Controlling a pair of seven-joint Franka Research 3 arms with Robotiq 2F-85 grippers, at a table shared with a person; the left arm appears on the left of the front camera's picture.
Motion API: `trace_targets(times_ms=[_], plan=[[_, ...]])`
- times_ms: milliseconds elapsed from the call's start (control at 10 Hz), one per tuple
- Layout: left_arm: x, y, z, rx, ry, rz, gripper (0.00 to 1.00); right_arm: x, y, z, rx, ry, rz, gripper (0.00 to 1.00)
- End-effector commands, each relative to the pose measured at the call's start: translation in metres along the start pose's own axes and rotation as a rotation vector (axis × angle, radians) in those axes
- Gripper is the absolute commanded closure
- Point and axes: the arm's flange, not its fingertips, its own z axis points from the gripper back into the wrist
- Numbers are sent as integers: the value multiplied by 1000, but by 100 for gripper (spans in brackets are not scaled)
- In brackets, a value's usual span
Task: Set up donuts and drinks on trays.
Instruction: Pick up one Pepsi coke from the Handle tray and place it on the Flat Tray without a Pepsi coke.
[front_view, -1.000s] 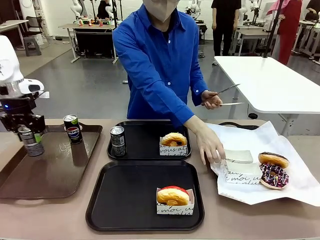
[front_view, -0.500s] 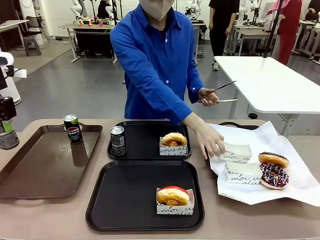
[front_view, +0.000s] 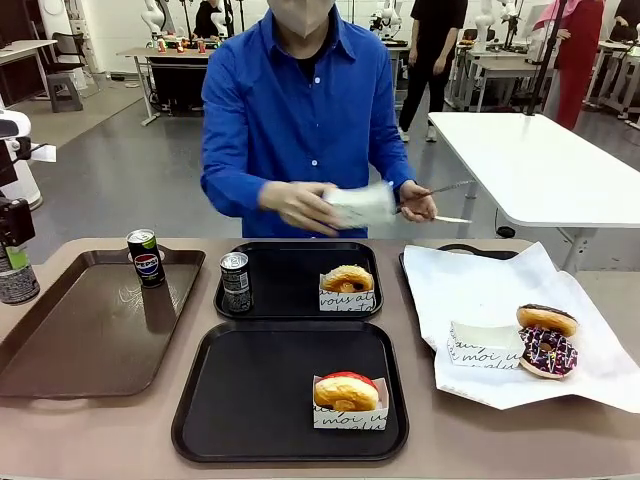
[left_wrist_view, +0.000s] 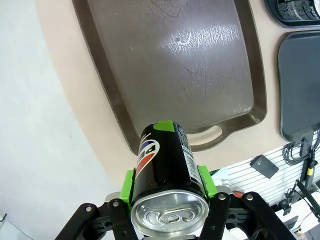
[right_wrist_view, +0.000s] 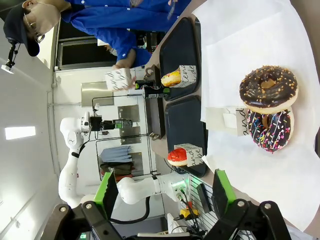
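Your L fingers (left_wrist_view: 128, 184) half cut off at front-view edge, clamped on can (left_wrist_view: 165, 165) w/ part-hidden Pepsi logo, aloft by brown tray (left_wrist_view: 150, 100) rim, your R fingers (right_wrist_view: 106, 192) spread wide, nothing held, sleeve (front_view: 483, 348) reads "moi", black-tray can (front_view: 235, 282) print illegible

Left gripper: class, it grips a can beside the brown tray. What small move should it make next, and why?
Probably swing the left gripper rightward, carrying the held can toward the near black tray. That tray holds a red-iced donut but no drink, while the far black tray already has a standing can and a glazed donut. The bare patch left of the red-iced donut looks free.
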Motion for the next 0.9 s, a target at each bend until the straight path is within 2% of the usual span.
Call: trace_targets(times_ms=[0, 100, 200, 500, 800], plan=[[2, -1, 5, 11, -11, 8, 100, 1, 0, -1, 11, -4, 2, 0], [2, -1, 5, 11, -11, 8, 100, 1, 0, -1, 11, -4, 2, 0], [0, 0, 0, 0, 0, 0, 41, 1, 0, -1, 11, -4, 2, 0], [9, -100, -10, 77, -1, -294, 41, 1, 0, -1, 11, -4, 2, 0], [-3, -179, -16, 96, -56, -489, 41, 1, 0, -1, 11, -4, 2, 0]])
